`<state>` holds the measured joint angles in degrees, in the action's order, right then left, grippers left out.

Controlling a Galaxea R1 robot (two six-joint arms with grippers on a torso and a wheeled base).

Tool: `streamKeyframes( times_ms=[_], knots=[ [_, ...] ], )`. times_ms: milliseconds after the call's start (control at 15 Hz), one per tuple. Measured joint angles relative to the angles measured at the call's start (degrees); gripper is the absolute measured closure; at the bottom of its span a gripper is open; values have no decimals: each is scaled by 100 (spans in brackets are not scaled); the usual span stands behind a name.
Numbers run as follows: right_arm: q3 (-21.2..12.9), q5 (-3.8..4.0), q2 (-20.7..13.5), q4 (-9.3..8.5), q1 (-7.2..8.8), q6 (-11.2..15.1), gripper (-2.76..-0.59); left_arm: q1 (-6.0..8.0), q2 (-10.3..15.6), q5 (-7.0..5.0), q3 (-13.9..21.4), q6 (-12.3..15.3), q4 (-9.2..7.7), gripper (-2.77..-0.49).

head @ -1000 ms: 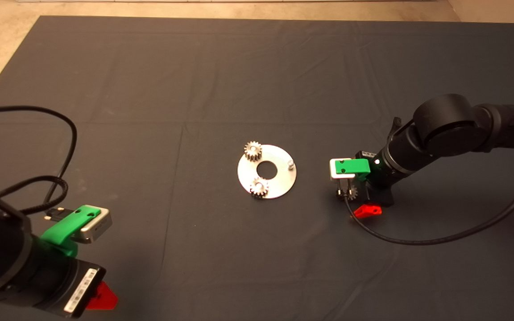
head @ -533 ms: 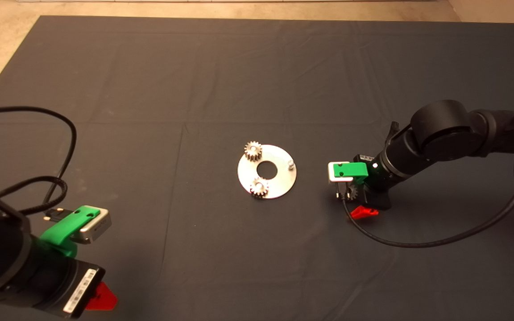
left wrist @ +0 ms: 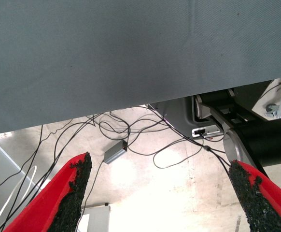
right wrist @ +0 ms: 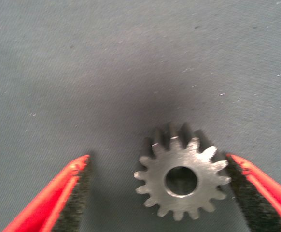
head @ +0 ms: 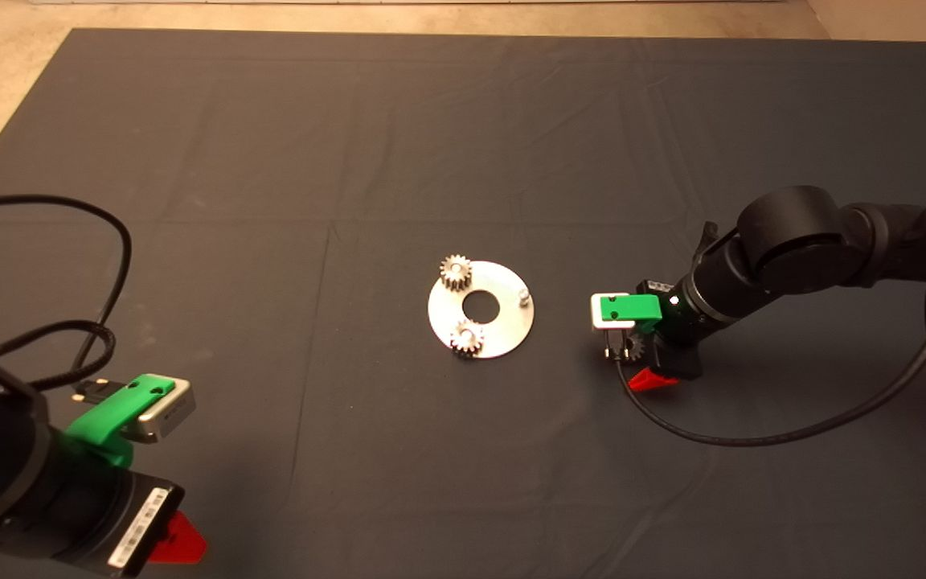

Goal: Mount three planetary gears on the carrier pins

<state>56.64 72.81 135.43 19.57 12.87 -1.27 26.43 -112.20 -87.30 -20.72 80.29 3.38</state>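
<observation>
Right gripper (right wrist: 160,193) down over the last loose gear (right wrist: 181,180), right of the carrier disc (head: 503,331).

Its jaws are spread wider than the gear lying flat on the mat (head: 350,161) between them; one pad (right wrist: 239,191) sits at the teeth, the other stands clear. Two gears (head: 456,272) (head: 467,336) already sit on pins at the disc's far-left and near edge; the right-hand pin (head: 523,297) is bare. The left gripper (left wrist: 162,198) waits at the near left, fingers wide apart, holding nothing.
</observation>
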Motion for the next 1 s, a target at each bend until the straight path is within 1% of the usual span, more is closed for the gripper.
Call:
streamKeyframes(
  times_ms=[133,200,333,467,600,733,800,1000],
  knots=[
    [33,-127,-1,0,0,0,-196,0,2,0,0,2,-2,-202],
    [46,-127,-1,9,0,0,-196,0,2,0,0,0,-11,-202],
    [63,-129,-1,35,0,0,-182,-2,27,0,20,2,-29,-202],
    [89,-129,-1,38,0,0,-182,0,104,0,26,0,-40,-202],
    [149,-129,0,39,0,-2,-167,0,148,-2,26,0,-43,-202],
    [155,-129,0,41,-1,-2,-166,0,149,0,26,0,-46,-202],
    [155,-132,0,39,0,-2,-155,0,162,0,26,0,-46,-202],
    [155,-132,0,41,0,-2,-147,0,179,0,26,0,-51,-202]
  ],
)
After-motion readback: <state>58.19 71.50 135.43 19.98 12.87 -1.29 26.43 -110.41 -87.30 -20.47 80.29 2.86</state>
